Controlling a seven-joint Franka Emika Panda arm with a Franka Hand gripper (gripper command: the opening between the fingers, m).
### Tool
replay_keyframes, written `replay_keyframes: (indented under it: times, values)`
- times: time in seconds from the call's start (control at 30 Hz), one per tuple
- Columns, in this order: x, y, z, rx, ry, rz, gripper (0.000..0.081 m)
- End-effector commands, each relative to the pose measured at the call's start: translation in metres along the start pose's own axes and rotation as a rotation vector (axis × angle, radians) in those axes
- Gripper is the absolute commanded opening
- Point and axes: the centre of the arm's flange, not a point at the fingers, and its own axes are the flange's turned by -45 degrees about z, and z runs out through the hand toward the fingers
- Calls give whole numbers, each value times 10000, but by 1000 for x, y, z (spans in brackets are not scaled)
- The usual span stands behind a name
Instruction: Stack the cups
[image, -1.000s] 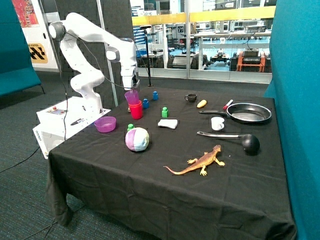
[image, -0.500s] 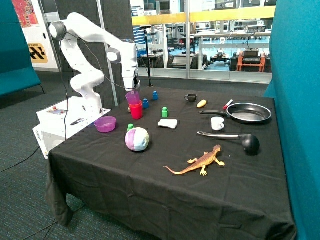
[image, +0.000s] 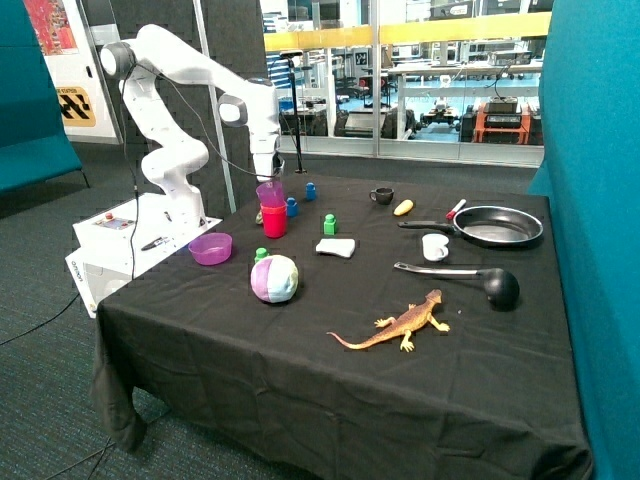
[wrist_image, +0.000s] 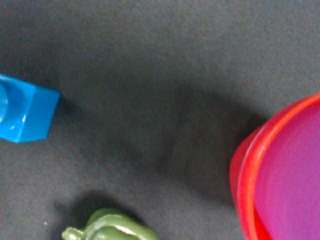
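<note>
The red cup (image: 274, 221) stands on the black tablecloth near the back edge by the arm. The translucent purple cup (image: 270, 193) sits partly down inside it, its upper half sticking out. My gripper (image: 268, 176) is directly above, at the purple cup's rim, partly open. In the wrist view the red cup's rim (wrist_image: 244, 172) shows with a purple-pink inner surface (wrist_image: 295, 175) inside it. A separate magenta-pink cup is not in view.
Blue blocks (image: 291, 207) (image: 310, 190) and a green block (image: 329, 224) stand close to the cups. A purple bowl (image: 211, 248), pastel ball (image: 274, 278), white cloth (image: 337, 247), black mug (image: 382, 196), white mug (image: 435, 246), pan (image: 497, 226), ladle (image: 500, 287) and toy lizard (image: 400, 325) lie around.
My gripper moved slightly toward the red cup with the purple cup, which now sits centred over and lower into the red cup.
</note>
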Motion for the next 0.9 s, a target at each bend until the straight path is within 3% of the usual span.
replay_keyframes:
  times: [0.0,0.37,0.63,0.87]
  values:
    - [4,-3,0,47,2,-147,291]
    - [-1,1,3,47,1,-35,374]
    - [-1,2,5,47,2,-120,672]
    - [-2,2,9,47,2,-163,770]
